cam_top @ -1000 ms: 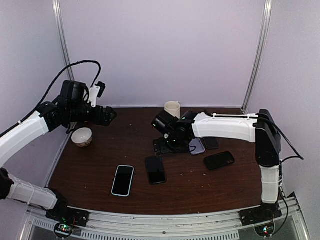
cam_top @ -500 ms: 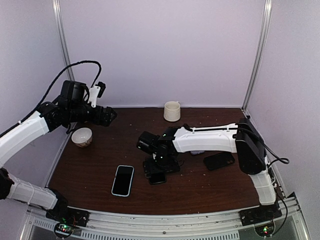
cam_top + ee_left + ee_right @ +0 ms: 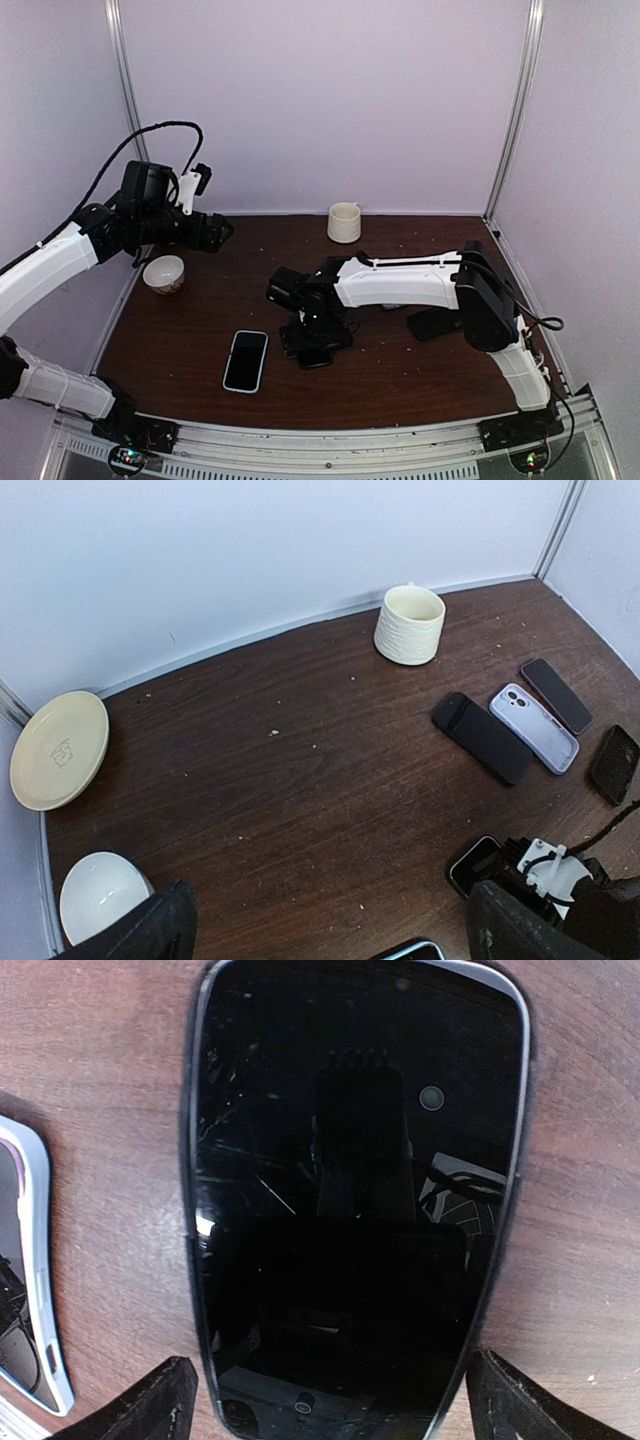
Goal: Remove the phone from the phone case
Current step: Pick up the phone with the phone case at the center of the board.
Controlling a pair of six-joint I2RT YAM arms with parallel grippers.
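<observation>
A black phone [image 3: 350, 1200] lies face up on the brown table and fills the right wrist view. My right gripper [image 3: 325, 1410] is open, low over it, with one finger on each side of its near end; I cannot tell if the fingers touch it. From above, the right gripper [image 3: 315, 338] covers most of this phone [image 3: 316, 357]. A phone in a light blue case [image 3: 246, 360] lies to its left, and its edge shows in the right wrist view [image 3: 25, 1280]. My left gripper [image 3: 222, 230] is open and empty, high over the back left.
A cream mug [image 3: 343, 222] stands at the back. A white bowl [image 3: 164, 273] and a cream plate [image 3: 59, 748] sit at the left. A black phone [image 3: 482, 737], a lilac case [image 3: 533, 727] and two more black phones [image 3: 556, 695] [image 3: 613, 764] lie at the right.
My right arm has swung left and toward the near edge, from the phones at the back middle down onto the black phone. The left arm has not moved.
</observation>
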